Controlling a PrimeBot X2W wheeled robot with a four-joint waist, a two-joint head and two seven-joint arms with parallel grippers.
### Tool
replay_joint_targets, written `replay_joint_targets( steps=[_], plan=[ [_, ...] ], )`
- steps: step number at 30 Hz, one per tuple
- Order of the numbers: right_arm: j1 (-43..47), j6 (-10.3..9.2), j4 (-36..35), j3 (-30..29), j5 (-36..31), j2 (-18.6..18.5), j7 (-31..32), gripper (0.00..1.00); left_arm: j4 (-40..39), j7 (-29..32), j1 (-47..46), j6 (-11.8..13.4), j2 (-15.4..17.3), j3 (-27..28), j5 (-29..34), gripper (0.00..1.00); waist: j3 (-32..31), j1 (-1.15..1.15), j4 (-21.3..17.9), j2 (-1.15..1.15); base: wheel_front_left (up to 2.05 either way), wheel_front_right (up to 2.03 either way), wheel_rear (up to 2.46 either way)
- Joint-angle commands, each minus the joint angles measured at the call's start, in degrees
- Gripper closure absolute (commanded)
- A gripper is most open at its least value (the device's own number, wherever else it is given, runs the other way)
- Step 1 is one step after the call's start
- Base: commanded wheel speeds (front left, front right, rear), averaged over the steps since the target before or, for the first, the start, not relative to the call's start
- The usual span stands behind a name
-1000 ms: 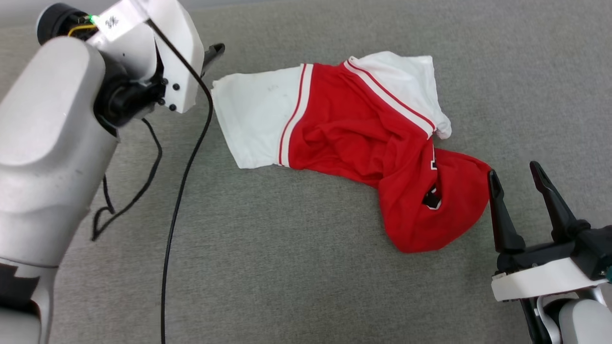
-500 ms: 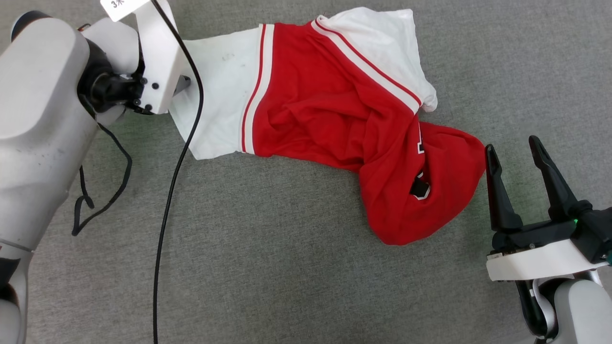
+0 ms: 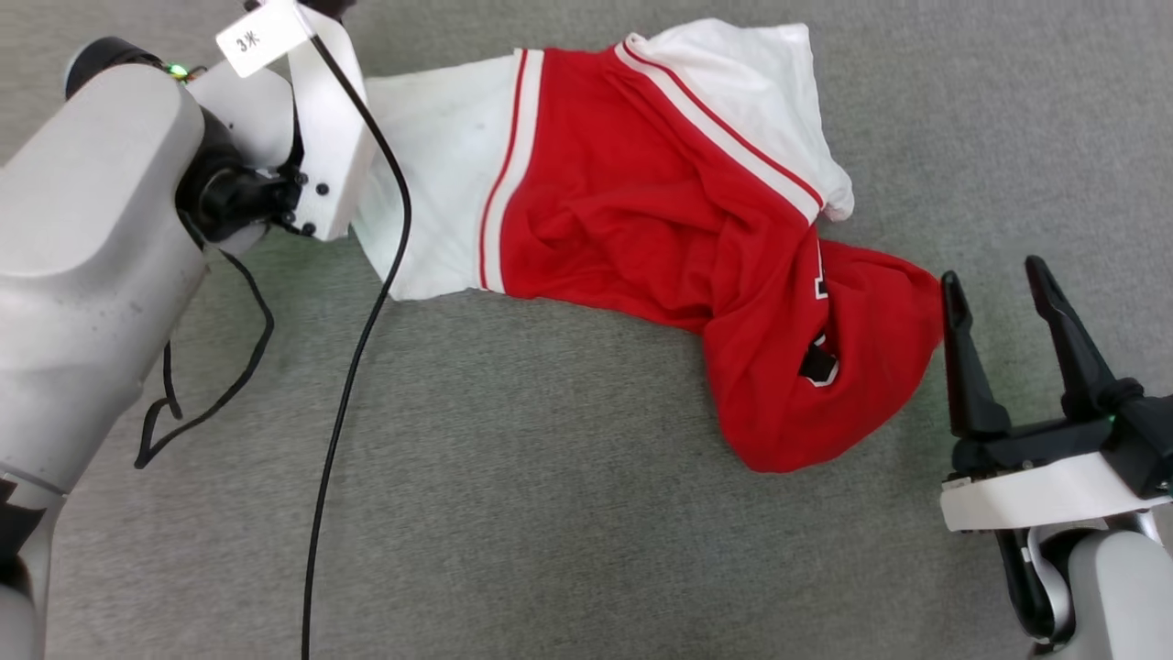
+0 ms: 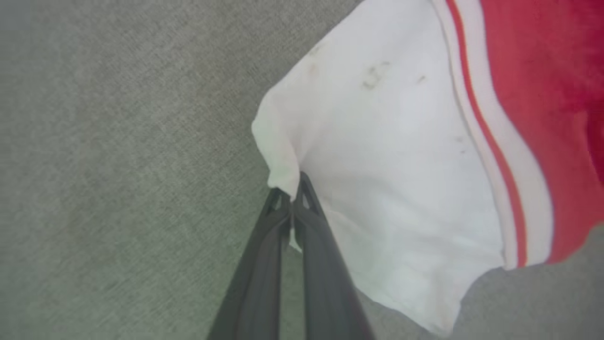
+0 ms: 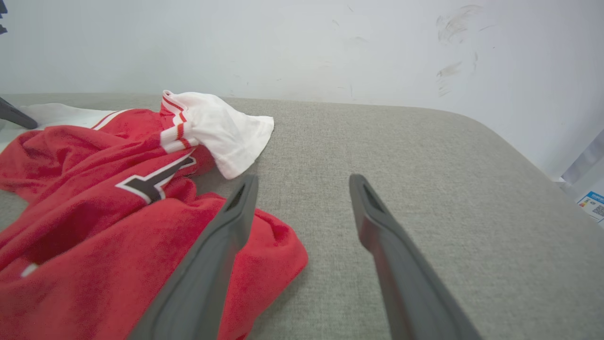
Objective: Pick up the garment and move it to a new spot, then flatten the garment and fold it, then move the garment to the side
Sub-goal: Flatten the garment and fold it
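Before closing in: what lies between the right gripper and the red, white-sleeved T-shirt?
Head view: only a sliver of bare grey fabric surface between right gripper and red T-shirt.

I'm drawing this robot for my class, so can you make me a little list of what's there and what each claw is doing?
T-shirt: red with white sleeves, crumpled, lying on the grey fabric surface
Left claw: shut, pinching the edge of a white sleeve
Right claw: open, holding nothing, close beside the red end of the T-shirt
Black cable: trails down from the left arm
Folded yet: no
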Motion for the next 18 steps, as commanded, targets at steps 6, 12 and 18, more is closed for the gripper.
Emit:
replay_joint_targets(
  steps=[6,12,18],
  plan=[
    [2.6,-0.04,0.7,-2.0,-0.4,-0.5,-0.2,0.00,-3.1,-6.6,1.6,0.0,3.2,-1.2,-2.5,1.00,-5.5,-0.01,4.5,0.00,0.00,0.00,0.00],
    [4.2,-0.04,1.4,-2.5,-0.4,-0.6,-0.1,0.00,-4.0,-8.9,4.9,0.0,8.3,-1.0,-4.8,1.00,-8.5,-0.01,7.4,0.00,0.00,0.00,0.00],
    [4.1,-0.04,1.7,-1.9,-0.5,-0.9,0.3,0.00,-0.9,-9.8,10.1,0.9,11.5,-0.3,-7.2,1.00,-9.2,-0.01,7.9,0.00,0.00,0.00,0.00]
  ],
)
